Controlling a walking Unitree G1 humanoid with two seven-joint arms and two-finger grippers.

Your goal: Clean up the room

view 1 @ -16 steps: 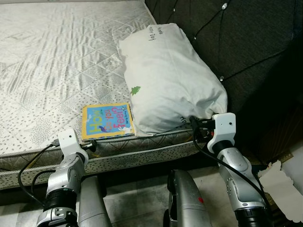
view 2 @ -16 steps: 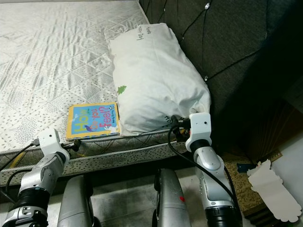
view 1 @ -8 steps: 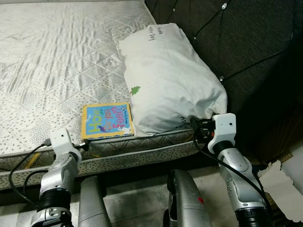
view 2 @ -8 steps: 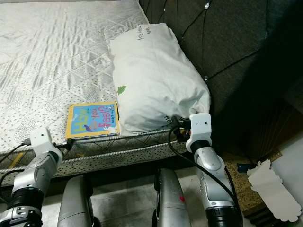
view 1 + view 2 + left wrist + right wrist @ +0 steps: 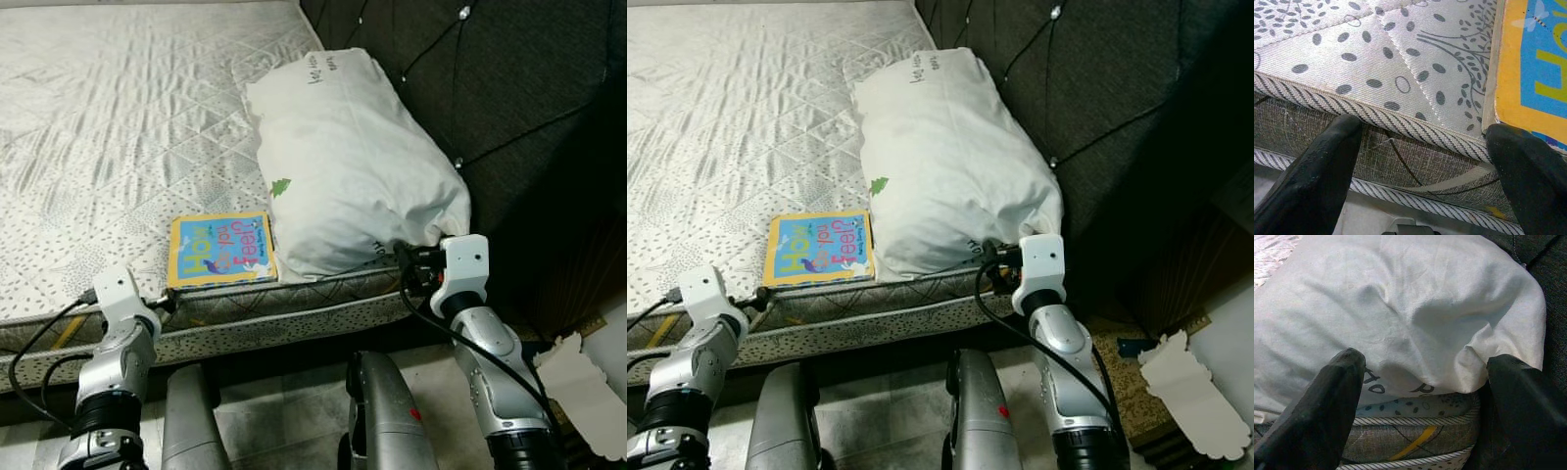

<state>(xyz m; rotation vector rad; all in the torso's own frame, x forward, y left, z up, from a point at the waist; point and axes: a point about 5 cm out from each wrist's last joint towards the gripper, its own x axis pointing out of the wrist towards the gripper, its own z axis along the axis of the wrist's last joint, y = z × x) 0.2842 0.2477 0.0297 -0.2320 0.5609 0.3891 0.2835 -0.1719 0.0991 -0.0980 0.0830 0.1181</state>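
A colourful children's book [image 5: 221,249] lies flat near the front edge of the grey patterned mattress [image 5: 118,127]. Its yellow-and-blue cover [image 5: 1533,63] also fills a corner of the left wrist view. A white pillow [image 5: 348,166] rests to the book's right, against the headboard. My left gripper [image 5: 165,302] is open at the mattress edge, just left of the book's near corner, with only the piped seam [image 5: 1415,127] ahead of it. My right gripper [image 5: 408,266] is open, and its fingers straddle the pillow's near corner [image 5: 1440,323] without closing on it.
A dark tufted headboard [image 5: 509,88] rises on the right of the bed. A white scalloped sheet [image 5: 583,387] lies on the floor at the lower right, beside a brown mat [image 5: 1136,392]. My silver legs [image 5: 387,421] stand close to the bed frame.
My left arm has drawn leftwards along the mattress edge, away from the book's near corner. The right arm, the pillow and the book have stayed put.
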